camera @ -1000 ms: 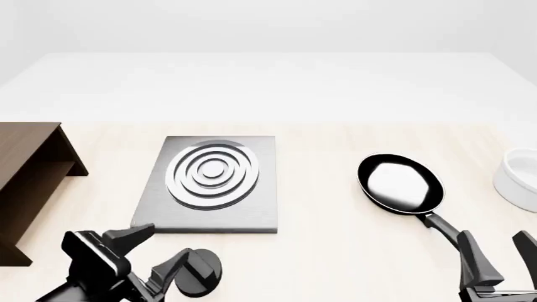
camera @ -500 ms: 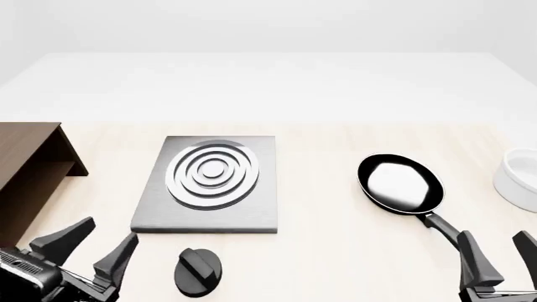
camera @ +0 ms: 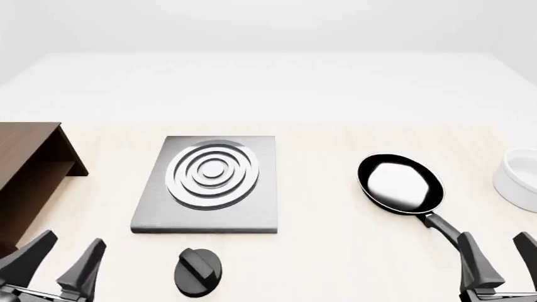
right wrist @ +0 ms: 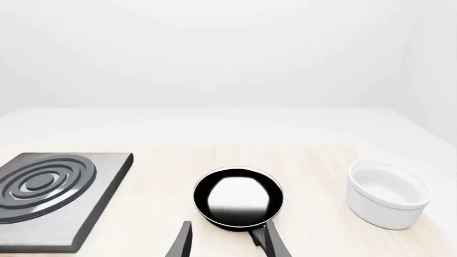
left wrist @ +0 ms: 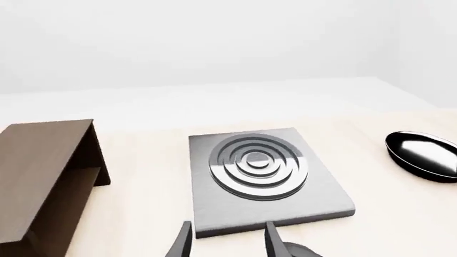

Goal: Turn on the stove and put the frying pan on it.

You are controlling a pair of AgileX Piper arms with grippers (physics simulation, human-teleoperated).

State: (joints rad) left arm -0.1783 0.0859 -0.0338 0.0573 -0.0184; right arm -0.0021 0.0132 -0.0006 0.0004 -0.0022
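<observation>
Two arms are seen low at the desk's near edge. The left gripper (camera: pixel 59 267) has been drawn back from the knob (camera: pixel 199 271) toward nine o'clock, its jaws released and empty, so the knob step is judged finished. The stove (camera: pixel 210 185) sits bare left of the desk's middle. The frying pan (camera: pixel 401 184) lies at the stove's three o'clock, its handle pointing toward the right gripper (camera: pixel 497 259), whose jaws are spread.

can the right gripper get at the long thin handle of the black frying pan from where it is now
Probably yes. The right gripper is open and sits just behind the black frying pan's long thin handle, which points toward it. Bare table lies between; the white bowl stands off to the side.
</observation>
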